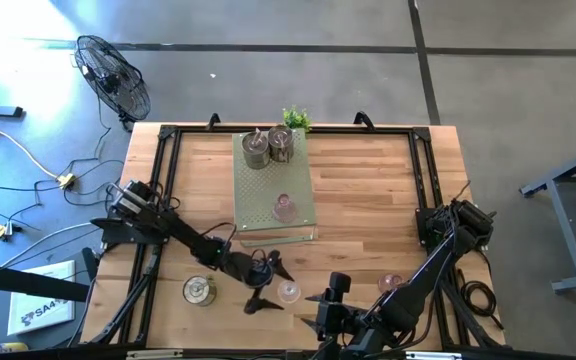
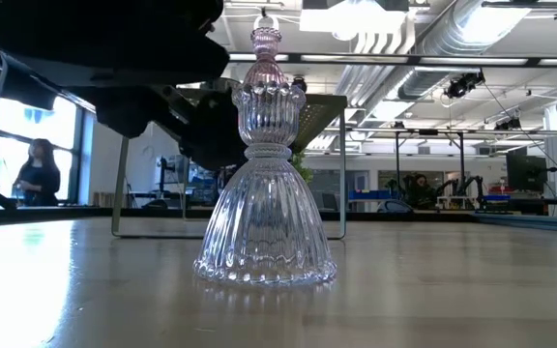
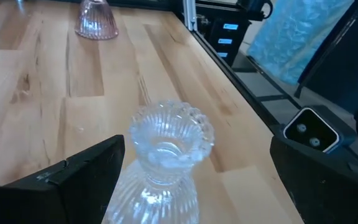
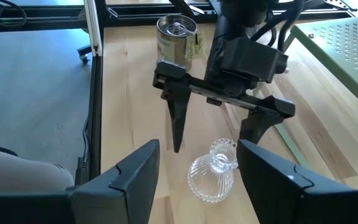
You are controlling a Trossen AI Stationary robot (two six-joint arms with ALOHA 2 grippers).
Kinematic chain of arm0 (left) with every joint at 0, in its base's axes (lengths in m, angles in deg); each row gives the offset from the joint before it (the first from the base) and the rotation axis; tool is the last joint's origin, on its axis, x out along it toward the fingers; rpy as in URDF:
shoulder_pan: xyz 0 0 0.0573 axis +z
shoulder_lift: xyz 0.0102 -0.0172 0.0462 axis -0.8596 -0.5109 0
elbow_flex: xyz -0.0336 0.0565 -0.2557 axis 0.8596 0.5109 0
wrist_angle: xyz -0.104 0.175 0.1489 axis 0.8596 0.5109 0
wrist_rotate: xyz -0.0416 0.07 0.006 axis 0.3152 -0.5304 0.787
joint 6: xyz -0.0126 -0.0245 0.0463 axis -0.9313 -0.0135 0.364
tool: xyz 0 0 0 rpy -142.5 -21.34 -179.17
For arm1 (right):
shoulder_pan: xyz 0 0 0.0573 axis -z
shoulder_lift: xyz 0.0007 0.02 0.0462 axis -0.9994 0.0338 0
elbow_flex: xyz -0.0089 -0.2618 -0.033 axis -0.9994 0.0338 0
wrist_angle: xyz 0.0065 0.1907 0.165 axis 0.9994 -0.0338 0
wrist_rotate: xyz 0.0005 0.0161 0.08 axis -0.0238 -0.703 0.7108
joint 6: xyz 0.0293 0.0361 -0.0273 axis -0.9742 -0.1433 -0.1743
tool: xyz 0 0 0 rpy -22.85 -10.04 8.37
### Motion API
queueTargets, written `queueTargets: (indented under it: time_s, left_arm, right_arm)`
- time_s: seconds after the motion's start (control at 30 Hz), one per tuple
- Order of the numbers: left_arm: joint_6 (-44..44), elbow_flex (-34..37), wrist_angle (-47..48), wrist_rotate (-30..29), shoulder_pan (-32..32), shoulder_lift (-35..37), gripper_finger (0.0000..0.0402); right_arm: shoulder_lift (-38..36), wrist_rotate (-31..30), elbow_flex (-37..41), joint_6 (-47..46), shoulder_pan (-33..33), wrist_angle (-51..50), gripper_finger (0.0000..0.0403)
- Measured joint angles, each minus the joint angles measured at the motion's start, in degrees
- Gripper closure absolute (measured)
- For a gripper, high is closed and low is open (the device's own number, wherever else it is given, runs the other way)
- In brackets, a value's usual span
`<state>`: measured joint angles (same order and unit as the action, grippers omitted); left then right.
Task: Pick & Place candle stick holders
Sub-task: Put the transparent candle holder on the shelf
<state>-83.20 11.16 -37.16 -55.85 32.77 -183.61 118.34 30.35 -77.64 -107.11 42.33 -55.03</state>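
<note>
Left gripper (image 1: 271, 283) near bench (image 1: 368, 200) front edge, jaws released, straddling upright clear glass holder (image 1: 288, 292). Right gripper (image 1: 320, 312) alongside, jaws parted, grasping nothing.

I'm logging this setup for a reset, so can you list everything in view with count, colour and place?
Clear glass candle holder: one, clear, on the table's near edge, between the left gripper's open fingers but not gripped.
Pink glass candle holders: two, pink; one on the green board, one on the table by the right arm.
Metal candle holders: three, dull silver-brass; two at the board's far end, one on the table near the left arm.
Perforated board: one, pale green, table centre.
Small plant: one, green, far edge.
Fan: one, black, on the floor.
Persons: two, in the background room.
Left gripper: open, around the clear holder.
Right gripper: near edge, empty.
</note>
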Motion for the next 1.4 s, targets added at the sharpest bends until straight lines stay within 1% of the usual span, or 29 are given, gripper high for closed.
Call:
queueTargets:
  time_s: [0.1, 0.4, 1.4]
  left_arm:
    - [0.00, -0.05, -0.52, -0.20, 0.05, 0.00, 0.0007]
    - [0.91, -0.07, -0.29, -3.47, 0.00, 0.00, 0.0007]
    - [1.07, -0.07, -0.53, -4.50, -0.11, 0.00, 0.0007]
  right_arm:
    - [0.00, -0.02, 0.00, 0.00, 0.00, -0.02, 0.0194]
    - [0.00, -1.12, 0.00, 0.00, 0.00, -0.02, 0.0194]
    - [0.00, -1.27, 0.00, 0.46, 0.00, -0.06, 0.0194]
